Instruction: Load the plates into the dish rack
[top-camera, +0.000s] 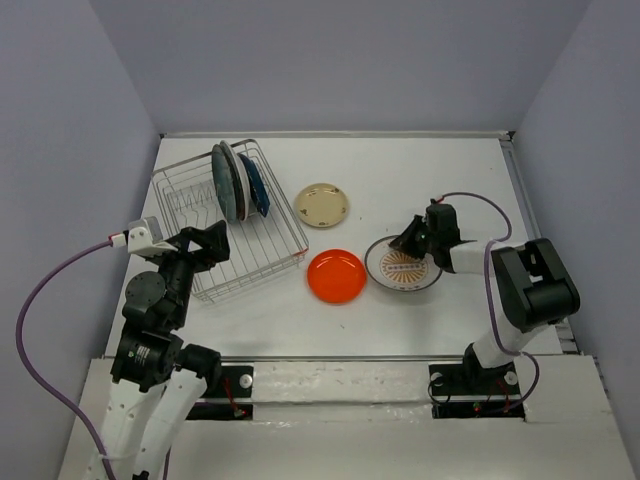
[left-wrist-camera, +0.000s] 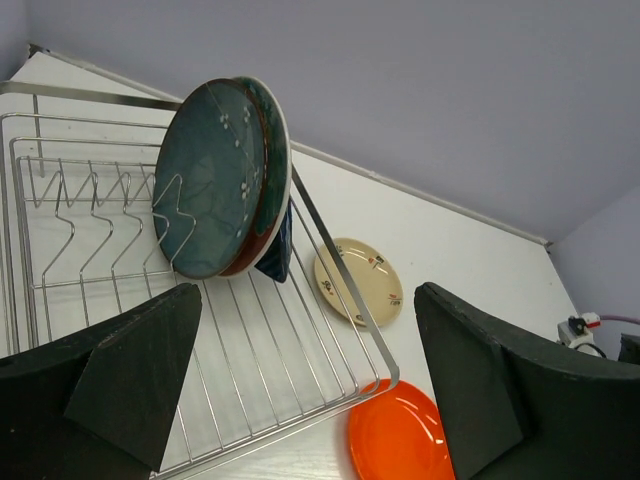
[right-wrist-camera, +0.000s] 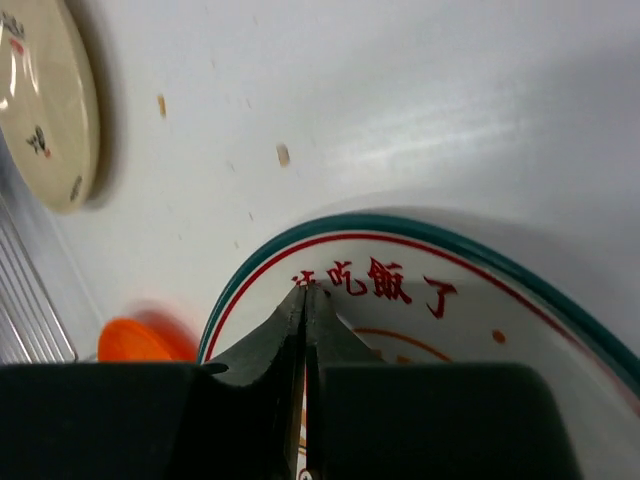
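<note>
The silver wire dish rack (top-camera: 262, 268) stands at the back left and shows in the left wrist view (left-wrist-camera: 338, 268). Standing in it are the dark teal plate (top-camera: 228, 182) (left-wrist-camera: 205, 180), the red-and-teal floral plate (left-wrist-camera: 276, 150) behind it, and the dark blue leaf-shaped dish (top-camera: 259, 187) (left-wrist-camera: 280, 252). Flat on the table lie the cream plate (top-camera: 322, 205) (left-wrist-camera: 360, 280) (right-wrist-camera: 40, 110), the orange plate (top-camera: 336, 276) (left-wrist-camera: 400, 440) (right-wrist-camera: 135, 340) and the white plate with the orange emblem (top-camera: 405, 272) (right-wrist-camera: 480, 310). My left gripper (top-camera: 208, 243) (left-wrist-camera: 305, 300) is open and empty above the rack's near left corner. My right gripper (top-camera: 405, 243) (right-wrist-camera: 306, 292) is shut, its tips at the white plate's far left rim.
Grey walls close in the white table on three sides. The rack's tines (left-wrist-camera: 90, 200) on its left part hold no plates. A metal rail (top-camera: 520, 190) runs along the right edge of the table.
</note>
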